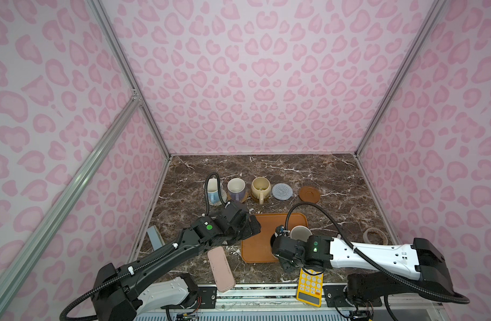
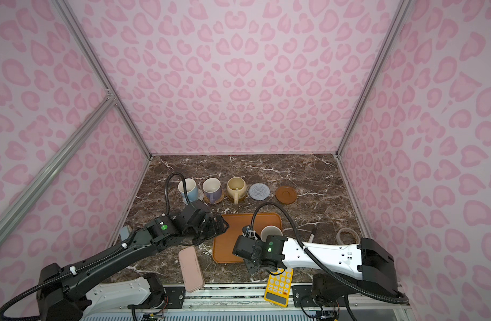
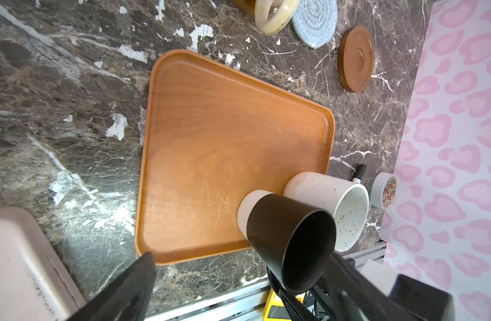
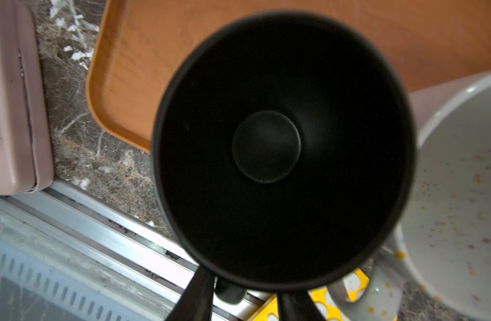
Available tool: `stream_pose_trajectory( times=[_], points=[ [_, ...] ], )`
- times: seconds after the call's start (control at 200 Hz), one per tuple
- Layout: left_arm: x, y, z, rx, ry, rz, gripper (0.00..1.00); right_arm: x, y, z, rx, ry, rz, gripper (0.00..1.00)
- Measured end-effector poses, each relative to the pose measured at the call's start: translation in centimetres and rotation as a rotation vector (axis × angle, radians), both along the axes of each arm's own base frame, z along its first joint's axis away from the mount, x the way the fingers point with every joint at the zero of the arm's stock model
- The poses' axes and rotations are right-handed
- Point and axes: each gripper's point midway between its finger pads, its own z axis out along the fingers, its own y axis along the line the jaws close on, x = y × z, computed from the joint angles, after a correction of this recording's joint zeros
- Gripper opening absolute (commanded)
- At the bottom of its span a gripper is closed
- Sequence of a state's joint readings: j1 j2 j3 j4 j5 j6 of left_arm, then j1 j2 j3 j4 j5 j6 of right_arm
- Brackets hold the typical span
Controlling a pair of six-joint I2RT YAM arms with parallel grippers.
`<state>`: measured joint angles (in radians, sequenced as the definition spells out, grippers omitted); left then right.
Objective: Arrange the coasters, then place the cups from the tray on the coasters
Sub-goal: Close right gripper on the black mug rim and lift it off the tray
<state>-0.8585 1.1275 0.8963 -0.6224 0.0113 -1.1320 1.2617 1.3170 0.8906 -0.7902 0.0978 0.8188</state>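
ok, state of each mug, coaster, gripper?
light blue mug, upright on white coaster
lavender mug, upright on rattan coaster
cream-yellow mug, upright on brown coaster
black mug, upright on tray, right gripper closing on its handle
speckled mug, upright on tray
grey-blue coaster, bare
far-right brown coaster, bare
left gripper, open, empty

A pink case (image 1: pixel 221 269) and a yellow calculator (image 1: pixel 309 286) overhang the marble table (image 1: pixel 322 172) (a tape roll (image 3: pixel 380 189) sits far right).

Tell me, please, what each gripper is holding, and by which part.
The right gripper holds nothing yet; it is closing on the black mug's handle, just below the rim. The left gripper is open and holds nothing.
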Motion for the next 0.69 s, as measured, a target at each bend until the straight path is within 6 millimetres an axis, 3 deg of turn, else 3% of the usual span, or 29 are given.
stream_pose_trajectory(
  times=[0.275,0.425,0.48,0.695],
  points=[
    [0.1,0.2,0.2,0.001,-0.012,0.007,0.97,0.5,-0.3,0.3,-0.015,-0.017,-0.011,0.22],
    [0.2,0.3,0.5,-0.003,-0.024,0.012,0.97,1.1,-0.4,0.7,-0.018,-0.038,-0.025,0.41],
    [0.2,0.4,0.7,-0.006,-0.029,0.014,0.97,1.3,-0.3,0.7,-0.021,-0.042,-0.027,0.43],
    [0.4,0.6,0.9,-0.004,-0.043,0.023,0.97,1.5,-0.3,0.3,-0.054,-0.041,-0.026,0.33]
  ],
)
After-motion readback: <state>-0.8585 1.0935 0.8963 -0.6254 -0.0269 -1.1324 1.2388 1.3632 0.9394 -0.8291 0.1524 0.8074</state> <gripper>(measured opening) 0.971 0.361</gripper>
